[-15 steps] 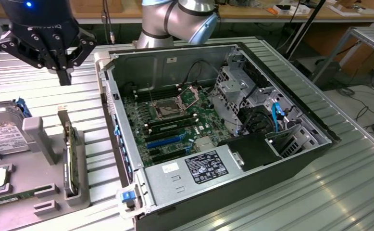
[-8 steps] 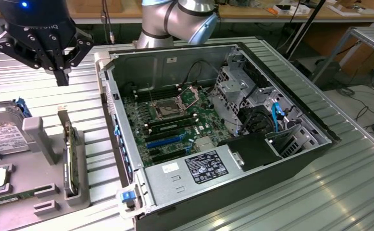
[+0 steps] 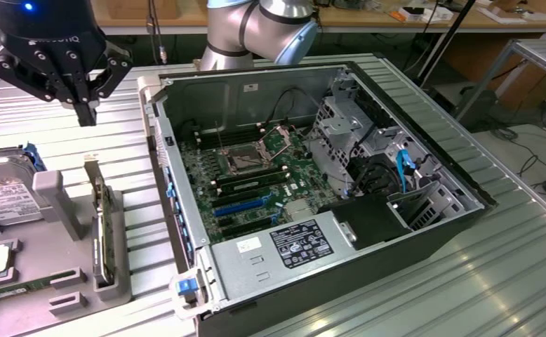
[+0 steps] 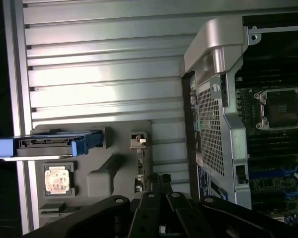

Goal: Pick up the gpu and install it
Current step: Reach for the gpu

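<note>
Above the upright gpu (image 3: 102, 225), hand (image 3: 87, 116) closed

I read only upright white lettering on the pincer (image 3: 85, 116) body, off the computer case (image 3: 429, 144) toward the exterior view's left: apparently ROBOTIQ. Black label (image 3: 301, 246) inside the case, hard drive label (image 3: 6, 200) outside it: print illegible.

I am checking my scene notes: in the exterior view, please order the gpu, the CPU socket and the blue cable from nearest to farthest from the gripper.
1. gpu, on edge in the grey holder, exterior view's left, near the gripper.
2. CPU socket, midway across the view.
3. blue cable, far toward the exterior view's right.
</note>
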Robot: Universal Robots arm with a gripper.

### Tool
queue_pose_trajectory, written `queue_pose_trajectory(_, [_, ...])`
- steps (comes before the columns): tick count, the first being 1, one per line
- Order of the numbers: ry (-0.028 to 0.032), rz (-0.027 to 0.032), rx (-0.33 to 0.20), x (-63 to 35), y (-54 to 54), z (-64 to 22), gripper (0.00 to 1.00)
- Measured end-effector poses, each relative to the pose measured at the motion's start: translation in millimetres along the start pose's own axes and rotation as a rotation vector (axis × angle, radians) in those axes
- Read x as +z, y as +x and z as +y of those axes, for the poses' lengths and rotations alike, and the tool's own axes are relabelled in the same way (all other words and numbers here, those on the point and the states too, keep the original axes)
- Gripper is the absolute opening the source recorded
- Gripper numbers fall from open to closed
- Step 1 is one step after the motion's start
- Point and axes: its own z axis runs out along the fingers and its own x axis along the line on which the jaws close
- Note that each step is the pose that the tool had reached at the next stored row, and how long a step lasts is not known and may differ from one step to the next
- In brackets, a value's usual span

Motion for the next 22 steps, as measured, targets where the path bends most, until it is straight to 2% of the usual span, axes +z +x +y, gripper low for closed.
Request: queue_pose_trajectory(22, [-0.0001,-0.0001,0.0,-0.3,12.6,-1.2,0.11])
